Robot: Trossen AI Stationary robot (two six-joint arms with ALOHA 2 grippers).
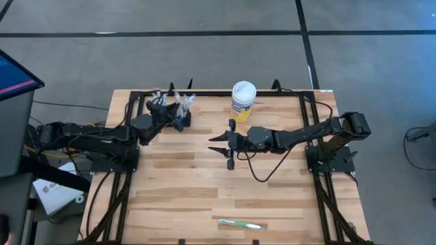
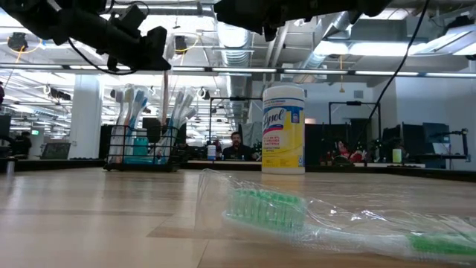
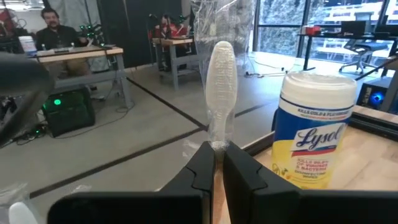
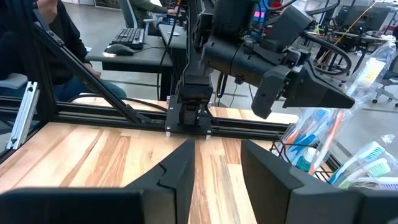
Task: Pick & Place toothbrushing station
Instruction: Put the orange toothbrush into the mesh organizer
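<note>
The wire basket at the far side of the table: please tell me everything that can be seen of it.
The black wire-mesh basket is small, low-walled and made of thin metal bars. It stands upright on the wooden table near the far left edge, left of the Lysol tub. Several wrapped toothbrushes stand in it, heads up, rising well above its walls. The left gripper is right above it, shut on one wrapped toothbrush. The gripper does not touch the basket.
</note>
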